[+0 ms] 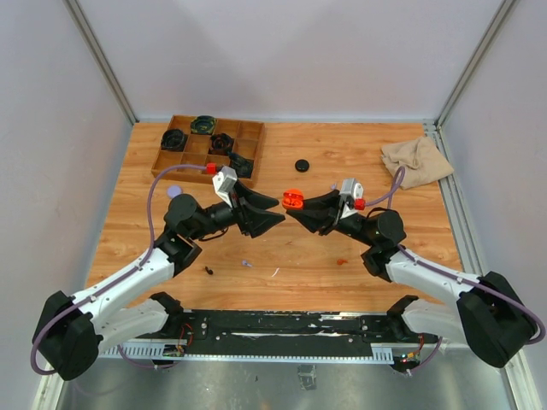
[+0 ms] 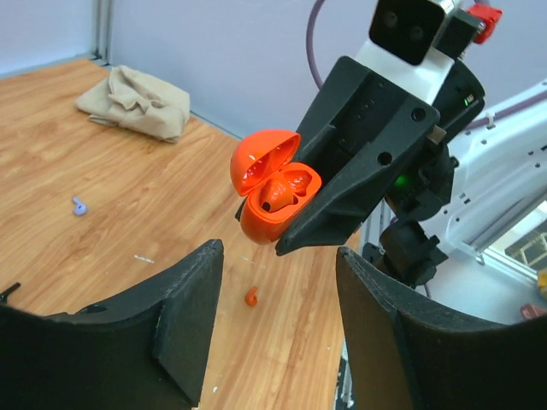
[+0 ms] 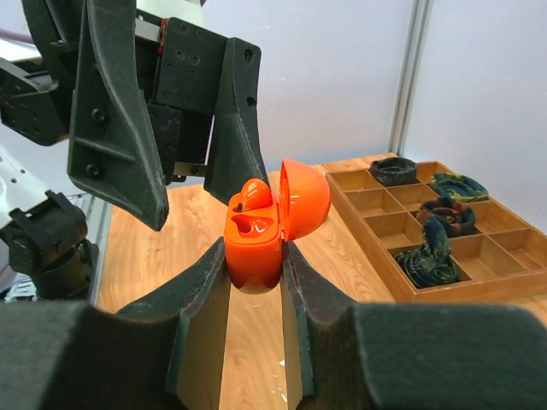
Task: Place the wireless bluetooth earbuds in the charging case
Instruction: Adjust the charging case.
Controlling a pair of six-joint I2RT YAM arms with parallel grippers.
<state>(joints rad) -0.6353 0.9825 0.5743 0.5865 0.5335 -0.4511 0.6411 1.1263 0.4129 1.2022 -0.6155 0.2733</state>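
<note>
Opened at the far left with the wooden tray (image 1: 171,171), dark coiled pieces in several compartments. Picked out a black earbud (image 1: 209,270) and a lavender earbud (image 1: 245,264) loose on the table (image 1: 299,282), nearer in and well apart from any case. Moved on to the left gripper (image 2: 278,252): fingers spread roughly halfway, nothing between them, aimed rightward at the prize. Found that prize mid-table and off the surface: the orange charging case (image 2: 261,226), lid flipped back toward the far side, mouth tilted up and leftward. Noted one orange earbud (image 2: 286,190) seated inside, long axis lying roughly along its well, dark tip turned toward the left gripper. Reckoned the neighbouring well empty. Caught the right gripper (image 3: 255,265) clamped tight across the case's lower shell, a finger pressed on each flank. Spotted the second orange earbud (image 1: 341,260) lying on the wood beside the right arm, too small to read its heading. Closed at the far right with a crumpled cloth (image 1: 416,161). Judged the sound way forward as a dead-steady right hold with the mouth kept up, the left fingers lowered around the loose orange piece, a pinch across its narrow width, its long axis lined up with the vacant well, then a straight drop in, not a slanted one.
</note>
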